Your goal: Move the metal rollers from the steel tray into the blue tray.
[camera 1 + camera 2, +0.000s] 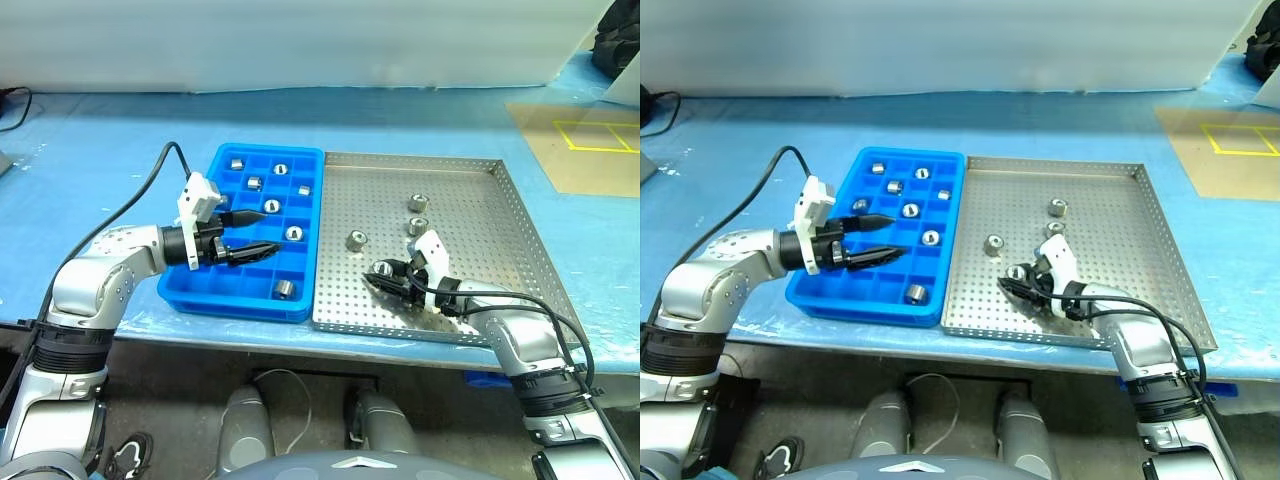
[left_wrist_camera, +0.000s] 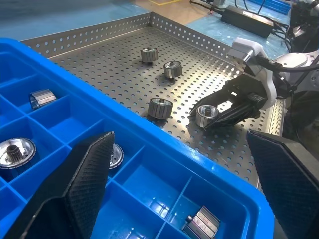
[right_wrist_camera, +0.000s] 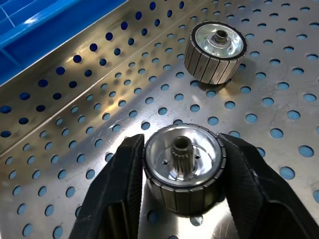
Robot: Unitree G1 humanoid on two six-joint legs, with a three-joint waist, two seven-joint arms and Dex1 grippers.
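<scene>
The right gripper had its two black fingers pressed against either side of one metal roller, which was in the steel tray just right of centre in the lower half of the head view, so basically pinched tight. Three more loose rollers lay above it in frame, while the left gripper hung wide open and empty over the blue tray at centre-left, which already held eight rollers. The fingers hid the gripped roller's sides, and whether it was lifted off the floor couldn't be told.

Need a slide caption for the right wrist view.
Right gripper clamps one metal roller in the steel tray; another roller stands beyond.
</scene>
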